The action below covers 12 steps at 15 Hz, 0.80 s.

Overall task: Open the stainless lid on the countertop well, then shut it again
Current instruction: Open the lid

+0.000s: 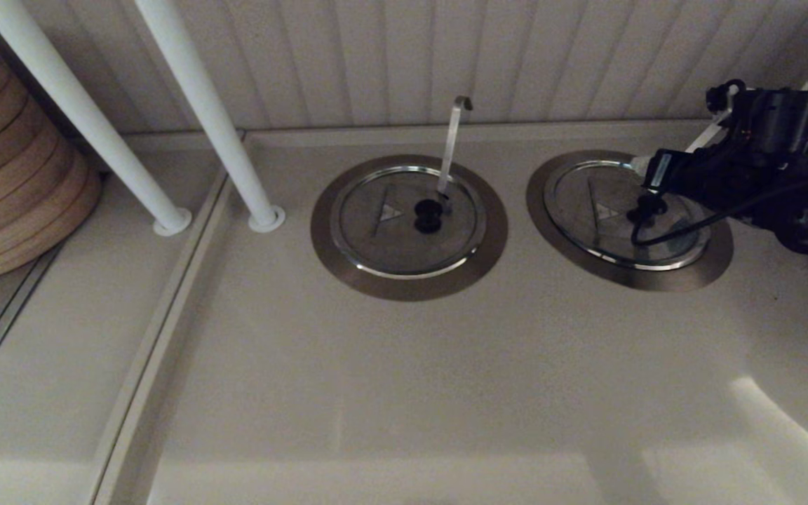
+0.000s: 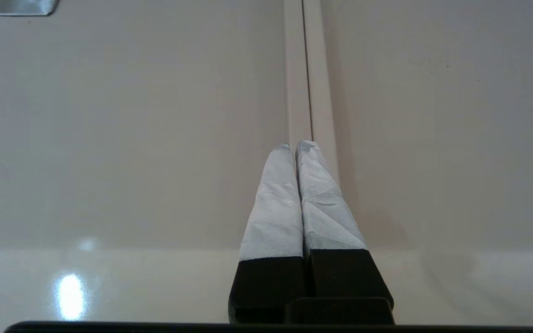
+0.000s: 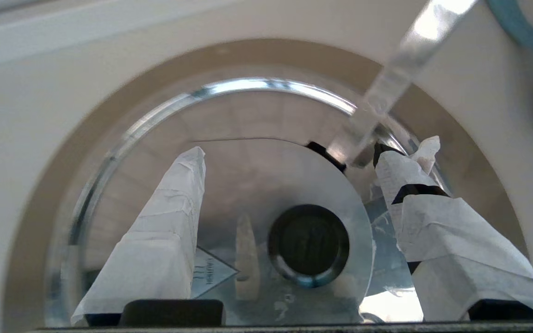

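Beige tabletop carries the stainless lid [image 1: 621, 210] seated on the countertop well [image 1: 716, 263], its black knob [image 3: 308, 245] directly beneath the right claw [image 3: 289, 194], fingers spread wide around it.

We note the stainless lid [image 1: 611, 214] as brushed silver-grey with a black knob [image 3: 309, 240] and a white triangle sticker, its collar [image 1: 684, 275] a darker grey-brown steel. The right gripper [image 3: 294, 185] has white-wrapped fingers [image 3: 164, 240] over a black body, the left gripper [image 2: 296, 147] the same. Countertop [image 1: 404, 393] is plain beige, poles [image 1: 200, 105] white, wall pale striped panelling, basket stack [image 1: 4, 161] tan.
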{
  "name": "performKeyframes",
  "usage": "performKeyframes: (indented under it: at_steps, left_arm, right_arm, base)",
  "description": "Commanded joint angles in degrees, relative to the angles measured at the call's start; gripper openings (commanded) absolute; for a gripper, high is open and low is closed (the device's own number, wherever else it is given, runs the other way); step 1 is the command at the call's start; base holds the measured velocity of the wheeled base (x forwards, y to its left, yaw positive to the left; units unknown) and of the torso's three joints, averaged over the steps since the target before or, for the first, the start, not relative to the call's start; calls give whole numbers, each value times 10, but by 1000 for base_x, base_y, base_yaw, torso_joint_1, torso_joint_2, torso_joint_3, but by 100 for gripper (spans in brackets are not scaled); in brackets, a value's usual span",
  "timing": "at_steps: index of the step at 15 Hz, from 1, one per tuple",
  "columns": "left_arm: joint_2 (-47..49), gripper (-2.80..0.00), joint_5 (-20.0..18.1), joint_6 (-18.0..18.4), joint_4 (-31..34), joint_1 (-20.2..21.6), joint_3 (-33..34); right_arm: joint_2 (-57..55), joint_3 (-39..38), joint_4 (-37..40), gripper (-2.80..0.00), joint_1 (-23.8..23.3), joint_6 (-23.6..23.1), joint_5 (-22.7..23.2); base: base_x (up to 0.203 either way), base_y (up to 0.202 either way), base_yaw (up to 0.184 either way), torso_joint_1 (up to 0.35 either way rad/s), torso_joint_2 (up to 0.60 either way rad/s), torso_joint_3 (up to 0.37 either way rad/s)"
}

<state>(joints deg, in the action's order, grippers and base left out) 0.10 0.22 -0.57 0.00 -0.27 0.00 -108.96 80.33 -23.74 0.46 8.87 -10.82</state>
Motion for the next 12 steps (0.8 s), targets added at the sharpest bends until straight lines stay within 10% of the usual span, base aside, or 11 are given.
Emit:
performKeyframes:
  at_steps: [1,12]
  left_arm:
    - [0,-280,0,0,0,0,0]
    - [0,-280,0,0,0,0,0]
  right_arm:
    - [-10,-9,-13,0,2,3,-10]
    - [-10,-88,-94,0,9,19,-20]
  base:
    - [0,0,0,0,0,0]
    - [0,0,0,0,0,0]
